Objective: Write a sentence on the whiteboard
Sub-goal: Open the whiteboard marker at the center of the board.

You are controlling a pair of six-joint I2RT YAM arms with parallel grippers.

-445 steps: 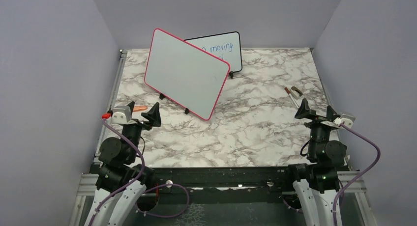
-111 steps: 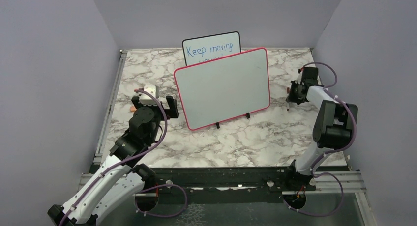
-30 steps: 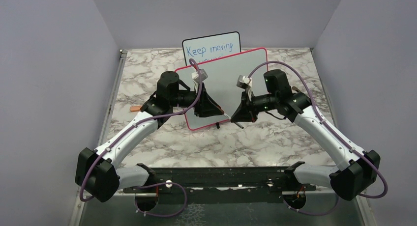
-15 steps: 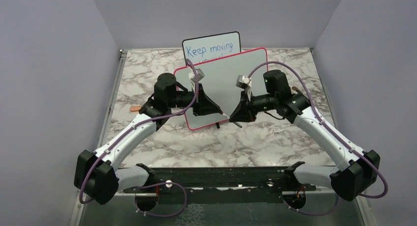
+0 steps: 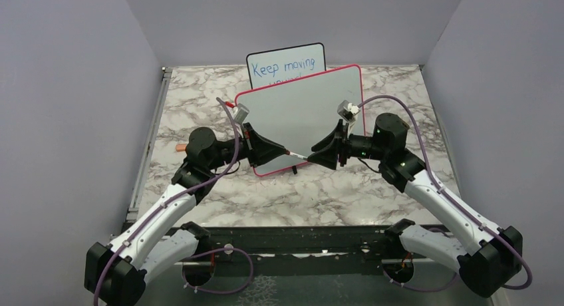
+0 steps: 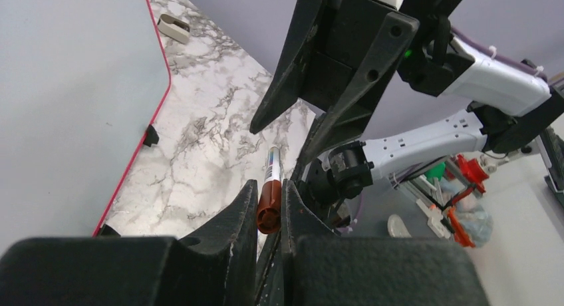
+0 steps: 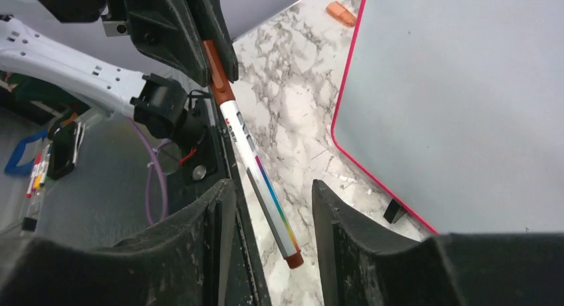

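Clamping the brown cap (image 6: 269, 198) of the marker (image 7: 256, 165), the left gripper (image 6: 269, 194) presents it near the whiteboard (image 5: 299, 116) bottom edge, the right gripper (image 7: 271, 186) parted loosely around its barrel, likely mid-handover.

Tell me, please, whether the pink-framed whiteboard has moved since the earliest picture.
Yes. The whiteboard has shifted right and turned: it hid the left part of the small board before, and now hides only its lower edge.
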